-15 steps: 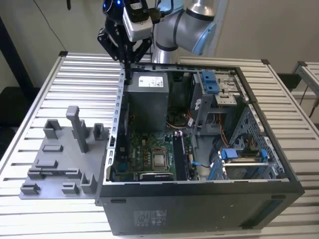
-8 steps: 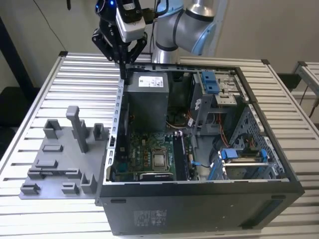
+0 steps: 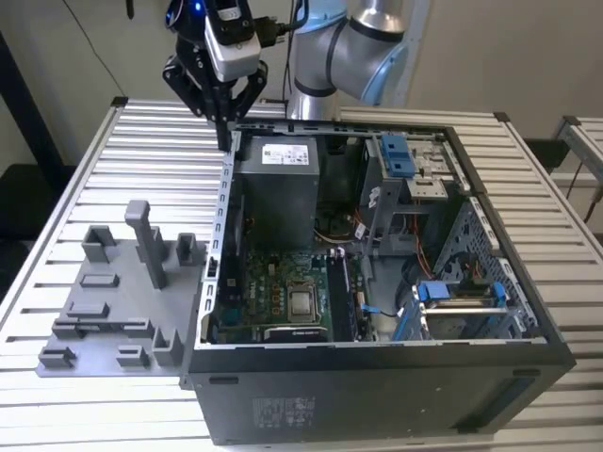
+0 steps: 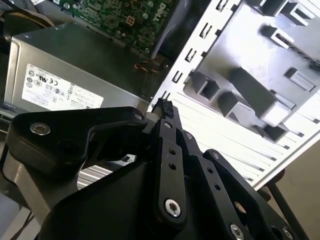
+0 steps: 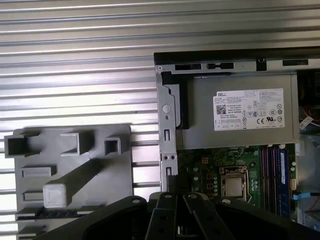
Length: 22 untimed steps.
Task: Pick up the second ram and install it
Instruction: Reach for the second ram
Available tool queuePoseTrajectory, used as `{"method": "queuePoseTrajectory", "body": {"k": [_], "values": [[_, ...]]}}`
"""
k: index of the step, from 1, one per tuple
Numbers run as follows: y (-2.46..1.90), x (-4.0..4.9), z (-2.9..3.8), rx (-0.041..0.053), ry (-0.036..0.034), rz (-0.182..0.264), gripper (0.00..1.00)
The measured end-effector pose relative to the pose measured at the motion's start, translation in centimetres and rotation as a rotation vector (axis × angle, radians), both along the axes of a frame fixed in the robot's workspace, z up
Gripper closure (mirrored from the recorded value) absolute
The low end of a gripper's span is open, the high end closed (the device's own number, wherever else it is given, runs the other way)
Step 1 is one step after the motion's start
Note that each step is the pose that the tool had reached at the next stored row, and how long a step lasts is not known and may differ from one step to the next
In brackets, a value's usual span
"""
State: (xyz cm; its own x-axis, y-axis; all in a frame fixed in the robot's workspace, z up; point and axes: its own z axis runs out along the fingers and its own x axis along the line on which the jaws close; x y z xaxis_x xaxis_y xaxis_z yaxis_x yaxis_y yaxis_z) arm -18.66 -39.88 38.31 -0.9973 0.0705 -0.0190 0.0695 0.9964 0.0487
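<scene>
Our fingers (image 3: 223, 130) hang point-down above the tabletop (image 3: 132, 141), drawn narrow with the 2 tips pressed together. Nothing sits pinched at those tips; the dark bit there is their own black padding.

Directly beneath the tips is the corner wall of the case (image 3: 377, 377), with the power supply (image 3: 278, 179) just past it. We judge the fingers ride this high so that anything they carry clears that metal wall.

The case lies on its side with its open face up, so we can reach the motherboard (image 3: 283, 292) from above. The memory slots (image 5: 272, 167) lie well beyond the fingers, on the motherboard beside the processor.

The grey holder (image 3: 104, 311) sits on the other side of the tips, flat on the tabletop and just beside the case. Its upright blocks and pockets would keep a thin stick standing on edge, where narrow fingers can pinch it.
</scene>
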Motion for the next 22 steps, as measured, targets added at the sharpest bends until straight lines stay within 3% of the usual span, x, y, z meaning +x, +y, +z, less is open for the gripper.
{"method": "queuePoseTrajectory", "body": {"k": [22], "values": [[0.0, -2.77, -0.52, 0.0001, -0.0001, 0.0, 0.89]]}}
